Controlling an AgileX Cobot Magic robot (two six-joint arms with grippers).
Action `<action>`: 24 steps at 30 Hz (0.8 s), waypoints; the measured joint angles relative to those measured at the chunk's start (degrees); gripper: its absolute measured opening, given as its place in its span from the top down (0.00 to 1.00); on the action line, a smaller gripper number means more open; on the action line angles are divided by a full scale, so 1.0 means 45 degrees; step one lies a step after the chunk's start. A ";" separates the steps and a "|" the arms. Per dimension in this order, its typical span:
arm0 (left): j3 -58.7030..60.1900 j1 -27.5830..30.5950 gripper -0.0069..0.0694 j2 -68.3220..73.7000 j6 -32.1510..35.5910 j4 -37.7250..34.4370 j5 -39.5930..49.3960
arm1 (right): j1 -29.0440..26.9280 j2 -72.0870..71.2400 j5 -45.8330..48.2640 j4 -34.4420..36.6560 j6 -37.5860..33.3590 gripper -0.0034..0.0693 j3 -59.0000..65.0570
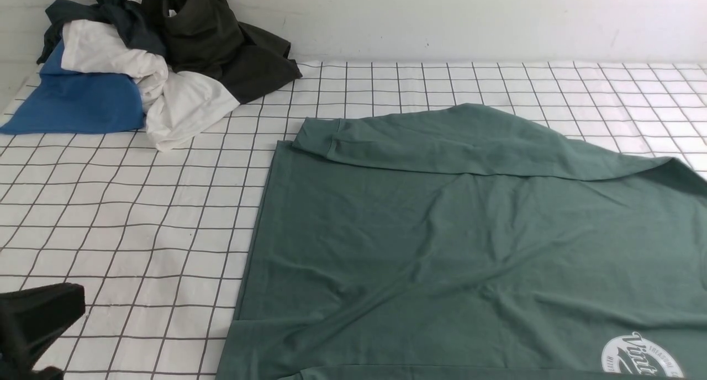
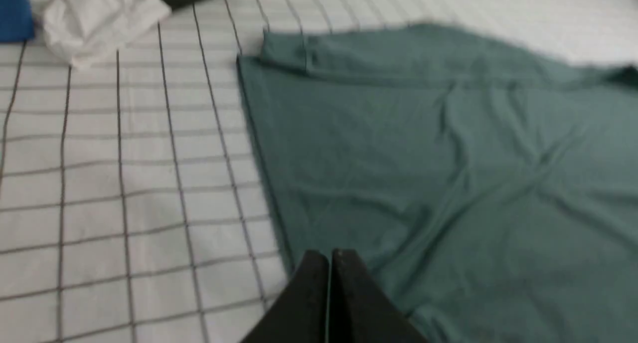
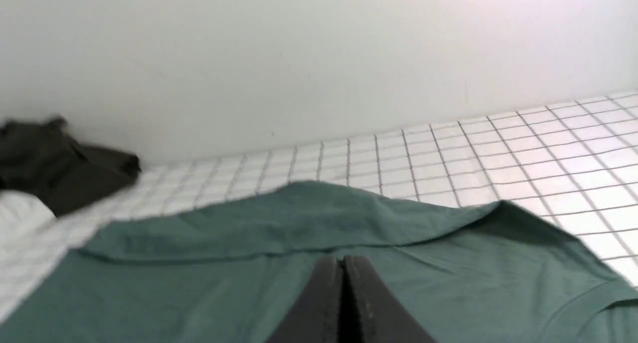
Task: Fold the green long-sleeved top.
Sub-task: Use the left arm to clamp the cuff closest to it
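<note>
The green long-sleeved top [image 1: 469, 242] lies spread on the checked table, filling the middle and right of the front view. One cuffed sleeve [image 1: 431, 142] is folded across its far edge, cuff to the left. A white round logo [image 1: 643, 358] shows at the near right. My left gripper [image 2: 329, 256] is shut and empty, hanging above the top's left edge; only a dark part of it [image 1: 38, 319] shows at the front view's bottom left. My right gripper [image 3: 343, 260] is shut and empty above the top [image 3: 299, 283], out of the front view.
A pile of clothes sits at the far left corner: bright blue cloth [image 1: 77, 101], white cloth [image 1: 165, 93] and a dark olive-black garment [image 1: 226, 43]. A white wall [image 1: 442, 15] runs along the table's far edge. Bare checked cloth [image 1: 127, 220] lies left of the top.
</note>
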 joint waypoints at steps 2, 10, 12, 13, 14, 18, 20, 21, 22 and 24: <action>-0.1346 -0.0183 0.92 0.1781 -0.0006 0.1208 0.1456 | 0.0176 0.1746 0.1298 -0.0757 -0.0082 0.97 -0.1504; -0.3079 -0.3378 0.91 0.5183 -0.0155 0.2010 0.2763 | 0.2056 0.5898 0.6394 -0.0998 -0.0469 0.97 -0.4871; -0.3079 -0.4472 0.90 0.5964 -0.0155 0.2092 0.2936 | 0.2695 0.6631 0.7674 -0.1027 -0.0656 0.97 -0.5196; -0.3066 -0.5347 0.87 0.6662 -0.0155 0.2200 0.2966 | 0.3250 0.7117 0.8517 -0.1027 -0.0753 0.97 -0.5278; -0.3066 -0.5994 0.84 0.7191 -0.0196 0.2235 0.2950 | 0.3632 0.7417 0.9088 -0.1041 -0.0797 0.97 -0.5278; -0.3066 -0.7078 0.72 0.8780 -0.0279 0.2265 0.2442 | 0.4416 0.7777 0.9706 -0.1066 -0.0856 0.97 -0.5278; -0.3066 -0.7371 0.64 0.9411 -0.0288 0.2349 0.2152 | 0.4521 0.7779 0.9720 -0.1066 -0.0925 0.97 -0.5278; -0.3066 -0.7630 0.57 1.0148 -0.0288 0.2506 0.1736 | 0.4566 0.7779 0.9747 -0.1082 -0.1059 0.97 -0.5278; -0.3066 -0.7658 0.55 1.0239 -0.0288 0.2538 0.1628 | 0.4566 0.7779 0.9747 -0.1082 -0.1074 0.97 -0.5278; -0.3066 -0.7847 0.44 1.1330 -0.0288 0.3021 0.1117 | 0.4566 0.7779 0.9758 -0.1106 -0.1221 0.97 -0.5278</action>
